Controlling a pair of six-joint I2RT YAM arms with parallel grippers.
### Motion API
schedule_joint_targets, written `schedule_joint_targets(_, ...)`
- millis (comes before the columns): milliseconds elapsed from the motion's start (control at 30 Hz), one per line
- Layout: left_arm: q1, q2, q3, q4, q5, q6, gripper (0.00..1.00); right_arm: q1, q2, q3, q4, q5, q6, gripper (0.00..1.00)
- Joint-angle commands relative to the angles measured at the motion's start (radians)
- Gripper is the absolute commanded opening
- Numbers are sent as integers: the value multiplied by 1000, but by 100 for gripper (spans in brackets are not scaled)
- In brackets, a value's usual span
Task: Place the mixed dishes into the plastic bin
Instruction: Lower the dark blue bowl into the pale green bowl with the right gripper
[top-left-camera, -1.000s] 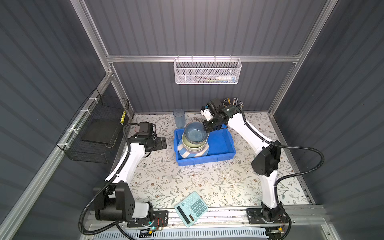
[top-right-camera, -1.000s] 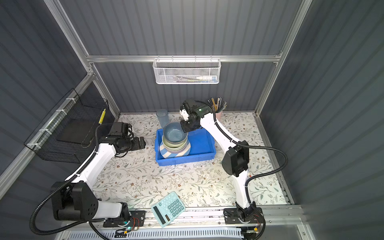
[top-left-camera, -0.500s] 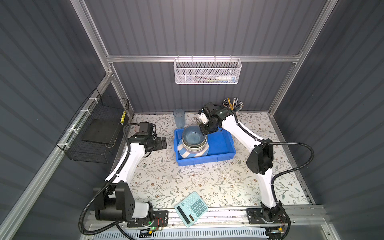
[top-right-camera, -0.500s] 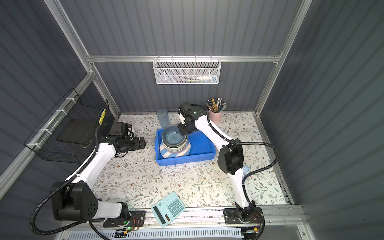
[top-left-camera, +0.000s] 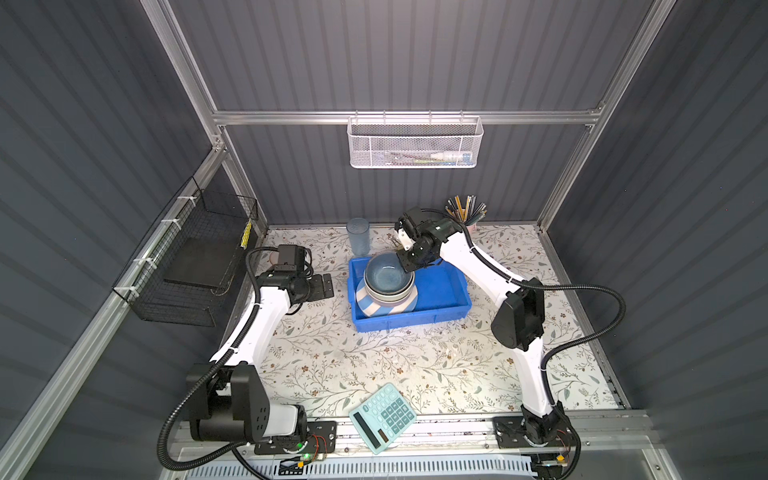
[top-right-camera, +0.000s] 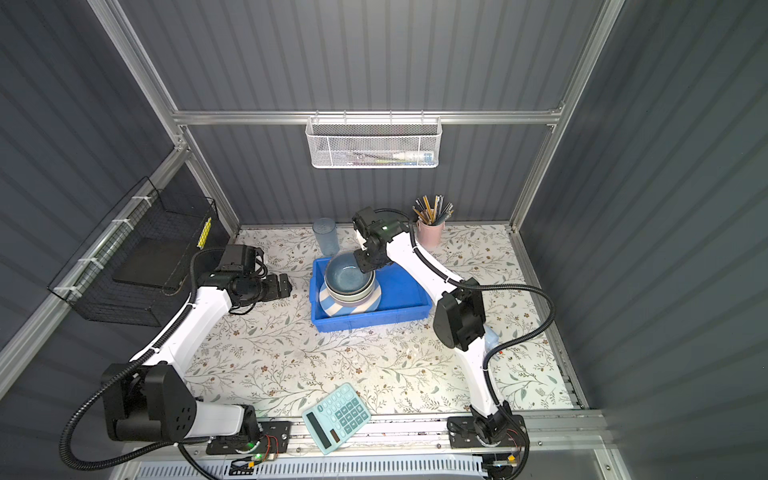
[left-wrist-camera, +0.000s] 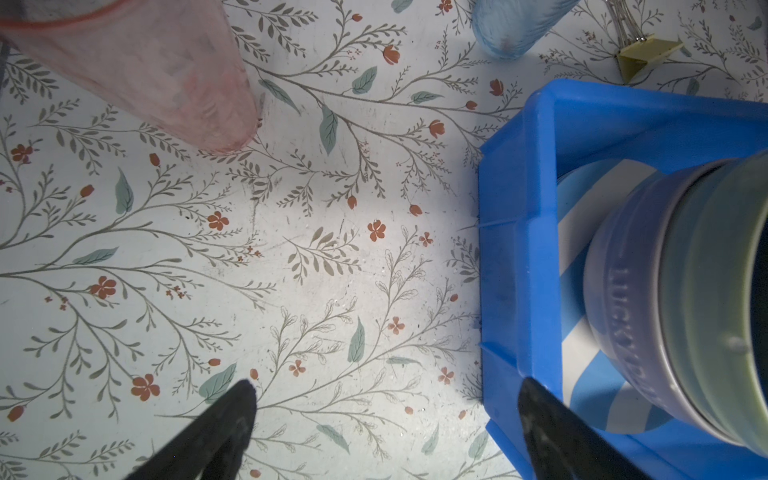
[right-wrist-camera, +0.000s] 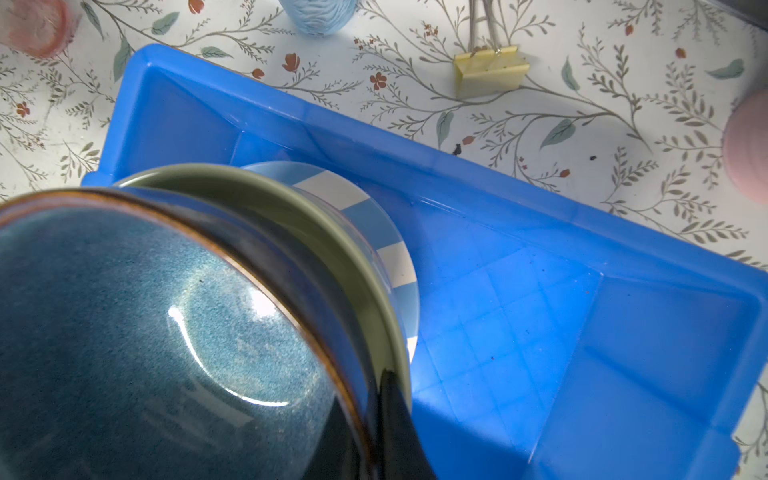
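The bright-blue plastic bin (top-left-camera: 440, 291) (top-right-camera: 399, 291) holds a stack: a blue-white striped plate (top-left-camera: 374, 309), a lavender bowl (left-wrist-camera: 619, 299) and a pale-green bowl (right-wrist-camera: 316, 216). My right gripper (top-left-camera: 405, 262) (right-wrist-camera: 370, 415) is shut on the rim of the dark-blue bowl (top-left-camera: 386, 274) (right-wrist-camera: 145, 324), which sits in the top of that stack. Above the table left of the bin my left gripper (top-left-camera: 326, 286) (left-wrist-camera: 386, 386) hovers open and empty. A blue tumbler (top-left-camera: 358, 237) stands behind the bin. The pink tumbler (left-wrist-camera: 158, 70) stands near the left gripper.
A pink cup of pencils (top-right-camera: 430, 232) stands at the back right, with a yellow binder clip (right-wrist-camera: 490, 70) behind the bin. A mint-green calculator (top-left-camera: 382, 417) lies at the front edge. A black wire basket (top-left-camera: 195, 266) hangs on the left wall and a white mesh basket (top-left-camera: 415, 143) on the back wall.
The right arm has brought the dark-blue bowl slightly down onto the stack. The left arm has not moved.
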Motion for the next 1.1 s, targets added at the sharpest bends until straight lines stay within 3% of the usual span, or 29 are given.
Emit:
schedule_joint_targets(0, 7, 1, -6, 1, 14, -6, 99, 8, 5, 36, 14, 20, -5, 0)
schedule_joint_targets(1067, 11, -12, -9, 1, 17, -6, 99, 37, -29, 20, -16, 57, 4, 24)
